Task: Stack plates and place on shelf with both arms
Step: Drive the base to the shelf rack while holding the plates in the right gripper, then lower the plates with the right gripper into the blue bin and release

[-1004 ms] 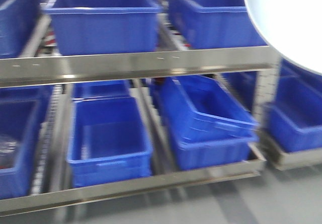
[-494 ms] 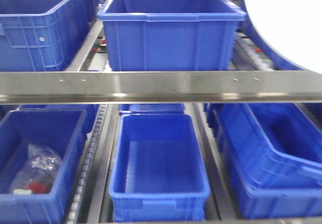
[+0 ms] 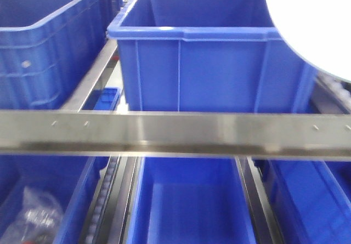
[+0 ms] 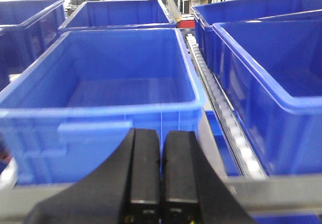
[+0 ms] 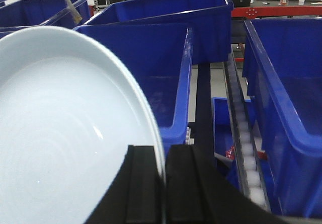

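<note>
Right black two-finger gripper (image 5: pixel 162 183): clamped on the rim of a pale bluish-white round shallow plate (image 5: pixel 65 133), which is held on edge and spreads from the fingers toward 10 o'clock.

Left black two-finger gripper (image 4: pixel 161 173): fingers pressed together, nothing held.

Brushed stainless-steel shelf rail (image 3: pixel 175 134): seen crossing the front view.

Large blue plastic crate (image 3: pixel 214 63): seated behind the rail, with the plate at 2 o'clock.

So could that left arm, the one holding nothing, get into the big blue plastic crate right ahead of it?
Probably yes: the crate is open-topped and looks empty, and the shut left gripper sits just before its near wall.
</note>
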Available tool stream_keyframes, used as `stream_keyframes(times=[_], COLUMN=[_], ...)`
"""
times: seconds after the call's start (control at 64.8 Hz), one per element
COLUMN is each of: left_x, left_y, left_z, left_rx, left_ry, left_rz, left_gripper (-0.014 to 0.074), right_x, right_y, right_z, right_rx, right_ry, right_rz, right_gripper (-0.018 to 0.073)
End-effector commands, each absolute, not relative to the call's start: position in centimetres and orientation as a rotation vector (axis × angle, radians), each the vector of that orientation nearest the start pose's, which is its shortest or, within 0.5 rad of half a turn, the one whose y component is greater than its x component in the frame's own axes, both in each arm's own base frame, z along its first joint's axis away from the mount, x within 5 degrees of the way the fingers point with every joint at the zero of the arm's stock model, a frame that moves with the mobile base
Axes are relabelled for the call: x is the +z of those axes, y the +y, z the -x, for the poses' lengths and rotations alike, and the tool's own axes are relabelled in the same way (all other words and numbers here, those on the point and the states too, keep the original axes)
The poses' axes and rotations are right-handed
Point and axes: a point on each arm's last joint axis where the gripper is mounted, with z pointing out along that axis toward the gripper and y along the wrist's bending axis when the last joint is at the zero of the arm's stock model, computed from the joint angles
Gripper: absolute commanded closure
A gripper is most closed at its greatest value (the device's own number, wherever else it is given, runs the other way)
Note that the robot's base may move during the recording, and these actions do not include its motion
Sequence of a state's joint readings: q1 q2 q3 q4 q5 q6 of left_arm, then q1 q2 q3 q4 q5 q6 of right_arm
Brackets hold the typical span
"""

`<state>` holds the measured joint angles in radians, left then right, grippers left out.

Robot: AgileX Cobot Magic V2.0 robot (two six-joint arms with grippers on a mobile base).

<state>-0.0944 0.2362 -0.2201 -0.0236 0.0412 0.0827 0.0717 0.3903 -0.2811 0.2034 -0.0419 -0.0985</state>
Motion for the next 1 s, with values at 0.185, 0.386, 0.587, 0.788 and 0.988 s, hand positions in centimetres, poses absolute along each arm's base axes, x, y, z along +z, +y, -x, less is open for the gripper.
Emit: stream_keyframes(times=[0.185,0.386,0.587,0.788,0.988], left_x=[28.68,28.68,28.68,28.68,28.68], left_y=[-0.68,-0.68,-0.68,-0.68,-0.68], left_z=[-7.35,-7.35,-7.35,-7.35,-7.35], left_rx=[-0.04,-0.04,-0.04,-0.04,-0.04], left_ry=[1.433,1.433,1.433,1.433,1.433], left_rz=[-0.097,-0.097,-0.097,-0.097,-0.097], left_gripper=[0.0514,0.0514,0.0514,0.0514,0.0514], right_x=[30.32,30.32,30.32,30.32,30.32], right_y=[0.4,0.4,0.4,0.4,0.4], right_z=[-9.5,-9.5,-9.5,-9.5,-9.5], right_rx=[0.117,0.117,0.117,0.117,0.117], right_ry=[1.426,1.426,1.426,1.426,1.426], right_rz=[-0.044,-0.044,-0.044,-0.044,-0.044], right_gripper=[0.0502,0.0502,0.0502,0.0502,0.0502])
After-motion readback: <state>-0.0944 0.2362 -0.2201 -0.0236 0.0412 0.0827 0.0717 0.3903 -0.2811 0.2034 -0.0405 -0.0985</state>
